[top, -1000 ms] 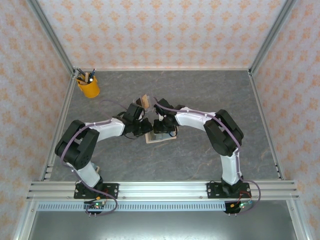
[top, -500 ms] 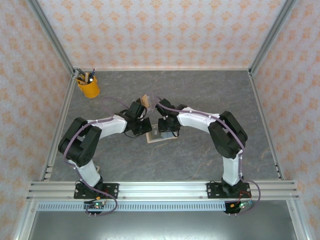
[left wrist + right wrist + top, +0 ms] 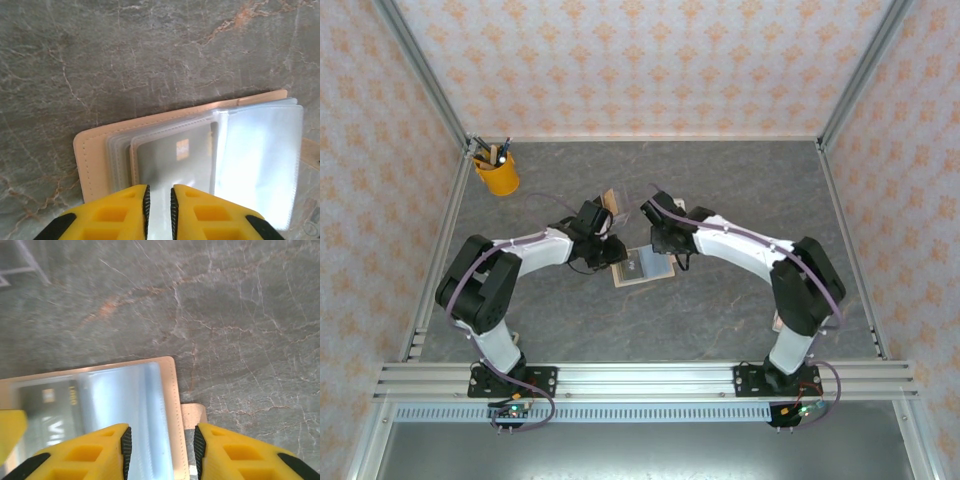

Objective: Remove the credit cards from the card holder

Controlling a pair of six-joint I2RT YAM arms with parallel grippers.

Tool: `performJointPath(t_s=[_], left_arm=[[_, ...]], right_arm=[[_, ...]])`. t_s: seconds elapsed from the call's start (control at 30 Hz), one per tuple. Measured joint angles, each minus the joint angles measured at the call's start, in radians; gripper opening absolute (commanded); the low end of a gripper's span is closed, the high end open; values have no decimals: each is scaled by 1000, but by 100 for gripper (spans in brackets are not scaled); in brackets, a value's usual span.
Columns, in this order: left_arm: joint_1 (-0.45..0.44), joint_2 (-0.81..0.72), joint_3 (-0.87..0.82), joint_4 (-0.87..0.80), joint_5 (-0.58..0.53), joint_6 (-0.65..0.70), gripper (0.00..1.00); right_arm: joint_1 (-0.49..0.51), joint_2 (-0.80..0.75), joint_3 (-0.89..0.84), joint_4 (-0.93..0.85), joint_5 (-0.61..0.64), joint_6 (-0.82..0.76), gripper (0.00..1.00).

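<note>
From above, the card holder [image 3: 642,268] lies open on the grey desk [image 3: 740,190], its long axis running from one hand to the other and slightly tilted. The left hand [image 3: 617,252] is over its left end and the right hand [image 3: 663,255] over its right end. A small clear stand [image 3: 612,199] stands just behind the left hand, and a yellow pen cup [image 3: 497,176] is well apart, far out beyond that hand's left side. In the left wrist view the card holder [image 3: 95,155] stretches crosswise ahead of the left hand [image 3: 159,200], tan stitched border to the left and clear sleeves [image 3: 260,155] fanned to the right. A grey credit card [image 3: 170,160] with a small gold chip sits in the top sleeve, straight ahead of the fingertips. The fingers [image 3: 120,210] are nearly pressed together with a thin slit between; I cannot tell whether they pinch a sleeve. In the right wrist view the right hand [image 3: 162,440] is spread, its fingers apart over the holder's right edge [image 3: 172,400]. The small closing tab [image 3: 194,415] juts out just ahead of the right-side finger, and a dark credit card [image 3: 47,405] lies under the sleeve to the left.
</note>
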Motion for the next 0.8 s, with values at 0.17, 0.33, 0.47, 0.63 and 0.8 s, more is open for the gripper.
performJointPath(t_s=[0.17, 0.33, 0.47, 0.63, 0.8], left_arm=[[10, -72, -1, -36, -21, -2, 25], [72, -162, -49, -38, -56, -24, 29], [107, -203, -104, -51, -80, -42, 34], [106, -217, -121, -63, -84, -54, 38], [106, -217, -127, -50, -61, -58, 38]], right_arm=[[0, -35, 0, 45, -113, -38, 40], [0, 24, 4, 64, -244, -51, 44], [2, 104, 24, 56, -296, -64, 50], [12, 184, 75, 26, -327, -80, 50], [22, 228, 97, 1, -337, -96, 46]])
